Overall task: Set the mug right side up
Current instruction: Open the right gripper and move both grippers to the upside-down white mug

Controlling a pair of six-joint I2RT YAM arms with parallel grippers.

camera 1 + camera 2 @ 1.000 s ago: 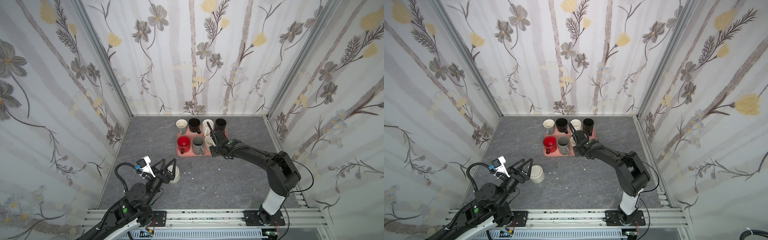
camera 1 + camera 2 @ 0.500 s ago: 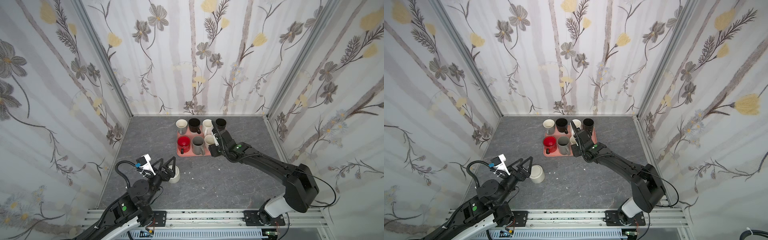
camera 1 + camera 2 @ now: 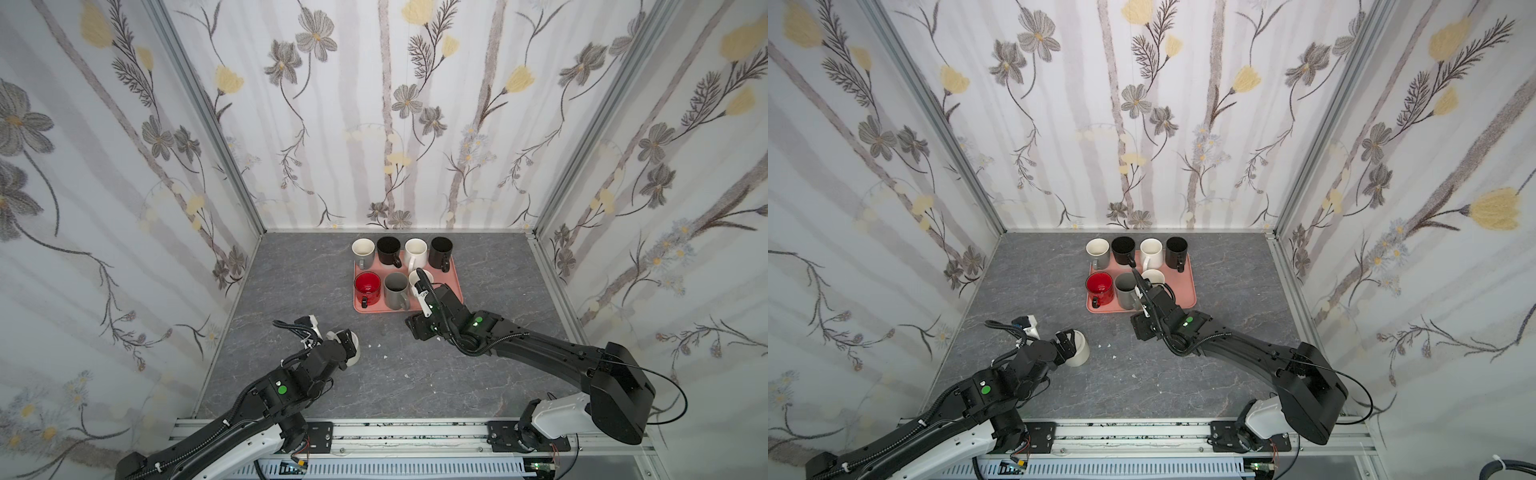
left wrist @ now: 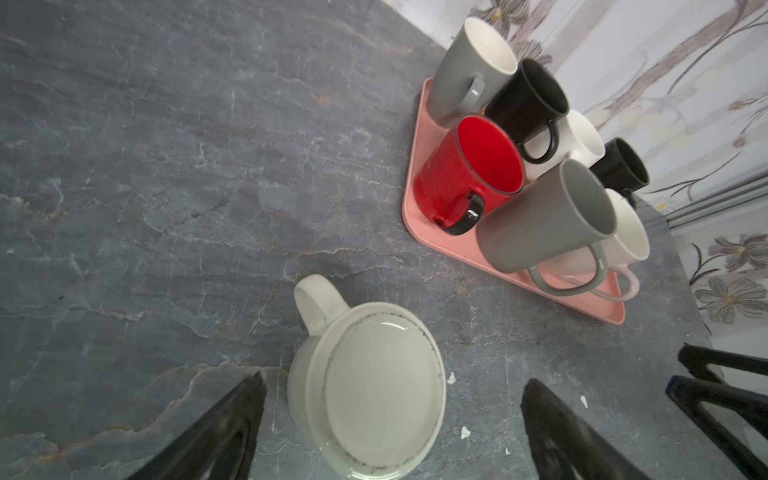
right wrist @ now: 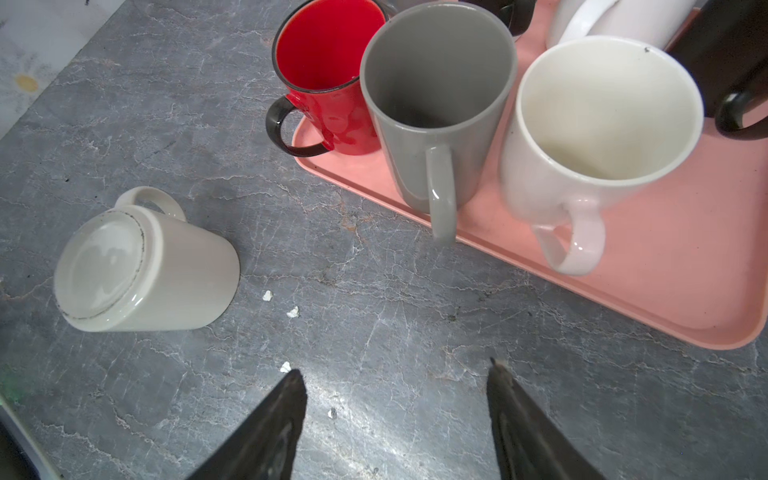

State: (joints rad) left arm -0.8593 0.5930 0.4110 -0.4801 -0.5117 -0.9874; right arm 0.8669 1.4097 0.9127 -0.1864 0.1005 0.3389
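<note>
Closest to me, the left gripper (image 4: 392,379) hangs with its fingers spread wide on either side of the cream mug (image 5: 158,266), which sits upside down, base up, on the grey table (image 3: 415,374). Further in, the right gripper (image 5: 395,368) hovers, fingers parted and empty, near the pink tray (image 3: 455,282) of upright mugs (image 3: 395,286)

Mug: cream mug (image 4: 365,395) inverted on grey tabletop (image 4: 166,166), base upward.
Gripper: left gripper (image 4: 392,378) jaws spread wide, straddling the mug, not touching it.
Tray: pink tray (image 4: 415,208) nearby, carrying seven upright mugs.
</note>
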